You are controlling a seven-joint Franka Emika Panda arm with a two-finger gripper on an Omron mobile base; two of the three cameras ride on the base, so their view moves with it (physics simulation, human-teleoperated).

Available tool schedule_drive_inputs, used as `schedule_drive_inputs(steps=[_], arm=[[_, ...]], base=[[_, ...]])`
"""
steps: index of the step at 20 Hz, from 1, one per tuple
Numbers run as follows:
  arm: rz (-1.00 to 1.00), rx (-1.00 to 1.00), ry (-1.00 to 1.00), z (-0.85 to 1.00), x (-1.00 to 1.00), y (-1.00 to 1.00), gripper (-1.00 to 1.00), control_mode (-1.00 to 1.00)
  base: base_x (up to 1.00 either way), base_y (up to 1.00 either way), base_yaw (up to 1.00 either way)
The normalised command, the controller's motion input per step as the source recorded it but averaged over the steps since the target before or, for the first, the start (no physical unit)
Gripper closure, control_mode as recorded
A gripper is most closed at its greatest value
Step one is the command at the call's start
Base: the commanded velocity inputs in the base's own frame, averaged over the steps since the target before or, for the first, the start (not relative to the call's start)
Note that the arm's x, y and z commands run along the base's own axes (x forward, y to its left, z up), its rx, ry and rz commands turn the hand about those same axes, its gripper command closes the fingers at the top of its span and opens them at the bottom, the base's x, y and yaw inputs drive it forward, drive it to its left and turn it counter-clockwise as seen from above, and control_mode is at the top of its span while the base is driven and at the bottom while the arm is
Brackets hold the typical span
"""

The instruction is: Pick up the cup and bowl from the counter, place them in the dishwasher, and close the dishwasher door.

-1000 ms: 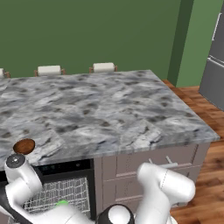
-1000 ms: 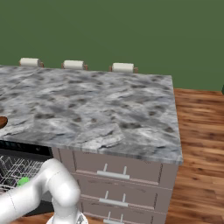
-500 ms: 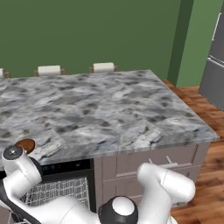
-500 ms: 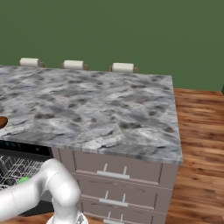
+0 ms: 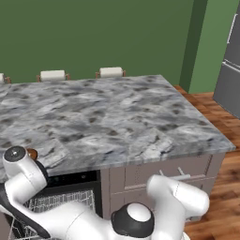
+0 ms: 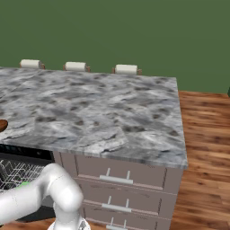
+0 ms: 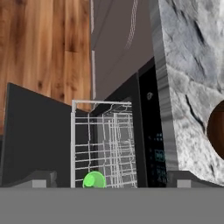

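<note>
The green cup (image 7: 94, 180) sits inside the white wire rack (image 7: 105, 144) of the dishwasher (image 5: 70, 178), and a patch of its green also shows in the right base view (image 6: 23, 184). The reddish-brown bowl (image 7: 218, 130) rests on the marbled counter (image 5: 117, 112) near the edge above the dishwasher, partly behind my arm (image 5: 32, 153) and cut by the left frame edge (image 6: 2, 125). The black dishwasher door (image 7: 35, 140) hangs open. My gripper (image 7: 114, 182) is open and empty, above the rack and cup, with the bowl off to one side.
Taupe drawers with silver handles (image 6: 117, 179) are to the right of the dishwasher. Wooden floor (image 6: 206, 148) lies to the right of the counter. Three white-topped stools (image 5: 111, 71) stand behind the counter. A grey fridge (image 5: 229, 70) is at the far right.
My arm has lifted a little and its forearm has swung across the rack, hiding the cup in the left base view. The gripper stays open; cup and bowl have not moved.
</note>
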Motion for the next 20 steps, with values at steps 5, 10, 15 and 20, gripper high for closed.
schedule_drive_inputs(steps=[5, 10, 15, 20], arm=[[0.00, 0.00, 0.00, 0.07, 0.27, -0.12, -1.00, -1.00], [0.00, 0.00, 0.00, 0.16, 0.40, -0.02, -1.00, -1.00], [0.00, 0.00, 0.00, 0.25, 0.38, 0.00, -1.00, -1.00], [0.00, 0.00, 0.00, 0.05, 0.42, 0.00, -1.00, -1.00]], base=[[0.00, 0.00, 0.00], [0.00, 0.00, 0.00], [0.00, 0.00, 0.00], [0.00, 0.00, 0.00]])
